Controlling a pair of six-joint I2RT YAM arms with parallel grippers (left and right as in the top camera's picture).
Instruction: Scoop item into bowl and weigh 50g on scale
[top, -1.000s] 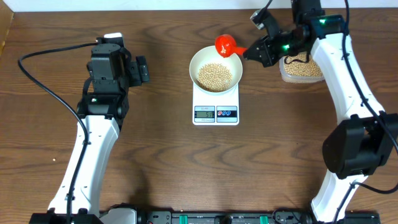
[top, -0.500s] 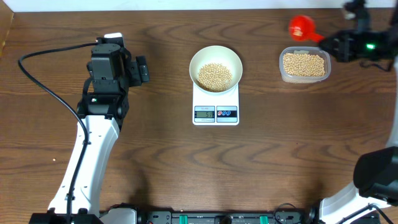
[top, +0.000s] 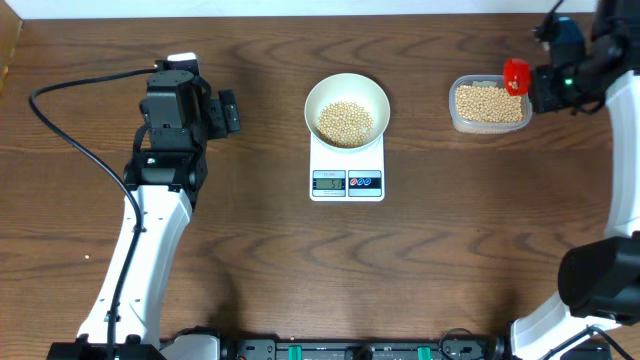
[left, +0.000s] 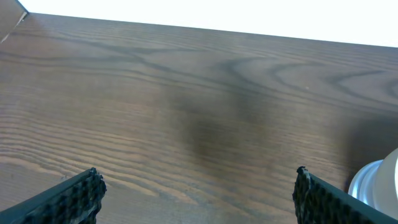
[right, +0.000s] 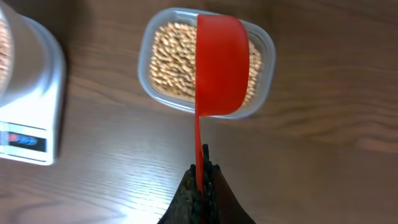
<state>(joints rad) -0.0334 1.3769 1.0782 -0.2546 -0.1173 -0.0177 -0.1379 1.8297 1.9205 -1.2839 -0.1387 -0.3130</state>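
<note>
Dark wood-grain table (top: 250, 250), seen from above, with a robot arm at each side. Near the middle sits the scale (top: 347, 170), small, white and rectangular. Its grey display and its red and blue buttons are at the 6 o'clock end, and the reading is too small to make out. The bowl (top: 346, 85), round and white, stands on the scale's 12 o'clock end. A heap of tan-yellow beans (top: 345, 122) covers its bottom.

At 3 o'clock from the bowl and well apart from it, a clear rounded-rectangular tub (top: 452, 110) rests on the table. It holds a level bed of the same beans.

The right gripper (right: 202, 168) is at the 3 o'clock side of the tub. Its fingers are pinched narrow on the thin handle of a red scoop (right: 222, 65). From above, the scoop's cup appears at the tub's 2 o'clock corner. In the wrist view the cup hangs over the tub, hiding the middle of the beans. A few beans can be seen in the cup from above.

The left gripper (left: 196, 186) is at 9 o'clock from the bowl, well apart from it. Its fingers are spread wide with only bare wood between them.
</note>
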